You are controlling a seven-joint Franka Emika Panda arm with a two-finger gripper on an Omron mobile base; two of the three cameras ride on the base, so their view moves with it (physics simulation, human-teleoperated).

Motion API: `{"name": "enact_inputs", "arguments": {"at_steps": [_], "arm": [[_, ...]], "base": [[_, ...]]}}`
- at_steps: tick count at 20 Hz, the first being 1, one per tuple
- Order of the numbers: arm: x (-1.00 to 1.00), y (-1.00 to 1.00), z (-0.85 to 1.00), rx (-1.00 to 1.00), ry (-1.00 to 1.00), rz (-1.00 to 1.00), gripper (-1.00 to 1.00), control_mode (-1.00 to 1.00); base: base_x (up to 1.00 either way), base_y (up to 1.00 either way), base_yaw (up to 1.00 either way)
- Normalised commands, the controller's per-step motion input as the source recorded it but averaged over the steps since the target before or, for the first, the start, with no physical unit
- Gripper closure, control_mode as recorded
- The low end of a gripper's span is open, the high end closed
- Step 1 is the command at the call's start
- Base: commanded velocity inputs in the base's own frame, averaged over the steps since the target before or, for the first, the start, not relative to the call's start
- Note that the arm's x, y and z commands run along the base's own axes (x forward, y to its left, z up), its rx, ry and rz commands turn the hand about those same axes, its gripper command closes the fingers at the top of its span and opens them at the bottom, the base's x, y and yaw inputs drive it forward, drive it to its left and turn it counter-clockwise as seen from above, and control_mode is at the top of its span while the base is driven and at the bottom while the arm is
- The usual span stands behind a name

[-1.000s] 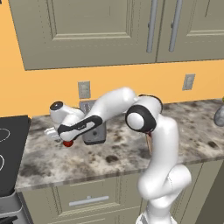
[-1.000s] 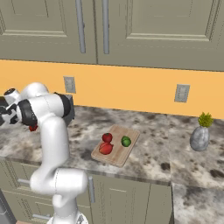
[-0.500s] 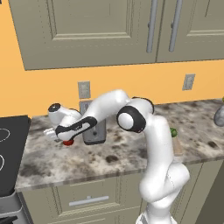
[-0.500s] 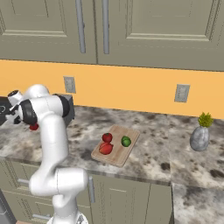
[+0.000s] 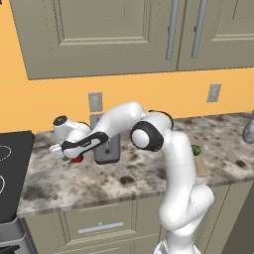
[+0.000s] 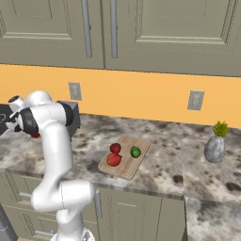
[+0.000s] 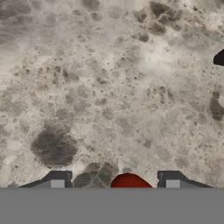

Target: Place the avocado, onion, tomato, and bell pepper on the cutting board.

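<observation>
- Granite counter (image 5: pixel 149 173): the arm reaches far left, past the toaster (image 5: pixel 106 149).
- Cutting board (image 6: pixel 124 156): already carries the avocado (image 6: pixel 136 152) and two red items.
- Gripper (image 7: pixel 114 181): jaws straddle a red item (image 7: pixel 129 181), apart; whether gripped, I cannot tell.
- Risk: that round piece could roll from an off-centre pinch.

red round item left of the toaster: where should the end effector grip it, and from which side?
Across its widest middle, coming straight down from above. The red round item sits low on the counter, off-centre between the two fingertips, close to the right one, with bare counter on both flanks. The toaster stands close beside it, so a sideways approach looks tighter. The end effector already straddles it.
</observation>
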Motion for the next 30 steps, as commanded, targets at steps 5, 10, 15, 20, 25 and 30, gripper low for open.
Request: {"name": "enact_inputs", "arguments": {"at_steps": [5, 10, 15, 20, 25, 30], "arm": [[-0.83, 0.0, 0.77, 0.04, -0.09, 0.0, 1.0, -1.0], [-1.0, -0.19, 0.65, 0.04, -0.16, 0.0, 1.0, -1.0], [-1.0, -0.56, 0.81, 0.04, -0.2, 0.0, 1.0, -1.0], [-1.0, -0.72, 0.86, 0.06, -0.16, -0.01, 1.0, -1.0], [-0.96, -0.96, 0.64, 0.07, -0.04, -0.04, 1.0, -1.0], [-0.45, -1.0, 0.39, 0.07, 0.0, -0.02, 1.0, -1.0]], "base": [[0.0, 0.0, 0.0], [0.0, 0.0, 0.0], [0.0, 0.0, 0.0], [0.0, 0.0, 0.0], [0.0, 0.0, 0.0], [0.0, 0.0, 0.0]]}}
